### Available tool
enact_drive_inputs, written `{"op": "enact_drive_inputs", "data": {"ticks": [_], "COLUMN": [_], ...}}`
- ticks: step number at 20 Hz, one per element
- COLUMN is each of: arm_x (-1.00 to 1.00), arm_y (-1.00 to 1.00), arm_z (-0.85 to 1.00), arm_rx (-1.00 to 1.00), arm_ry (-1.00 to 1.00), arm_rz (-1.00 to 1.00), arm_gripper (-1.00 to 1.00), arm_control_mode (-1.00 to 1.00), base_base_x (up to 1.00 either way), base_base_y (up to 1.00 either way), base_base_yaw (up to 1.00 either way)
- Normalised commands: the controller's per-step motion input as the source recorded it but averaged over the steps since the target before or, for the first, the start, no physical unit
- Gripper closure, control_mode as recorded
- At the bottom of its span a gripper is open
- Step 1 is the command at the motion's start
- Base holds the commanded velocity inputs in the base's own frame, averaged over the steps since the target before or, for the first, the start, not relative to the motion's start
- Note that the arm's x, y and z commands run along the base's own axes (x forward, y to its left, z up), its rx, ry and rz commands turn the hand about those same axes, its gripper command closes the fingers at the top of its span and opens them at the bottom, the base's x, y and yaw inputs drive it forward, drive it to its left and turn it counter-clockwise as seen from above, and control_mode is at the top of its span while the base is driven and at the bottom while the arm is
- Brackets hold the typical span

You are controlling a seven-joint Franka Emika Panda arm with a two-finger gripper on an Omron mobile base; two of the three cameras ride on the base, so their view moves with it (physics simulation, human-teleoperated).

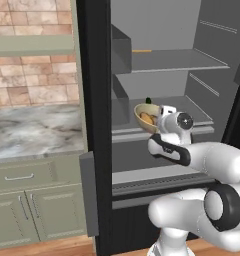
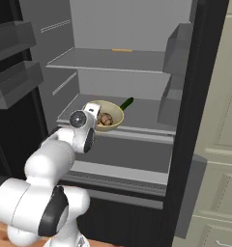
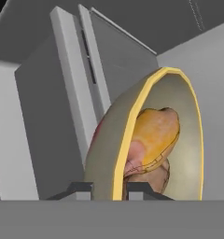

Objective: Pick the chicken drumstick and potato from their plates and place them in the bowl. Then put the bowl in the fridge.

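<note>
The tan bowl [image 3: 101, 158] with its yellow rim is tilted in the hand view, and my gripper [image 3: 111, 189] is shut on that rim. Inside lie the orange-yellow chicken drumstick and, below it, the pinkish-brown potato. From the base, the bowl [image 1: 143, 116] [image 2: 109, 115] sits at the front of the middle shelf inside the open black fridge [image 1: 94, 100] [image 2: 185, 144]. I cannot tell if it rests on the shelf. My gripper [image 1: 160, 120] [image 2: 93, 112] is at the bowl's near side. The plates are out of view.
A green vegetable [image 1: 148, 100] [image 2: 126, 102] lies on the shelf behind the bowl. A thin orange item [image 1: 142, 50] [image 2: 122, 50] lies on the upper shelf. Door bins [image 2: 14, 82] hang at the left. A marble counter [image 1: 37, 132] over cabinets is left of the fridge.
</note>
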Motion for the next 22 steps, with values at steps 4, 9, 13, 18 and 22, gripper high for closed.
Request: {"op": "enact_drive_inputs", "data": {"ticks": [4,9,13,18,22], "arm_x": [0.05,0.18,0.30,0.35,0.33], "arm_y": [0.00,0.04,0.12,0.16,0.16], "arm_z": [0.14,0.21,0.28,0.15,0.05], "arm_rx": [-0.06,-0.27,-0.40,-0.33,-0.20], "arm_ry": [-0.09,0.11,0.24,0.08,0.00], "arm_rz": [0.34,0.26,0.10,0.02,0.00], "arm_gripper": [1.00,1.00,1.00,1.00,1.00], "arm_control_mode": [-1.00,-1.00,-1.00,-1.00,-1.00], "base_base_x": [0.00,0.00,0.00,0.00,0.00], "base_base_y": [0.00,0.00,0.00,0.00,0.00], "base_base_yaw": [0.00,0.00,0.00,0.00,0.00]}}
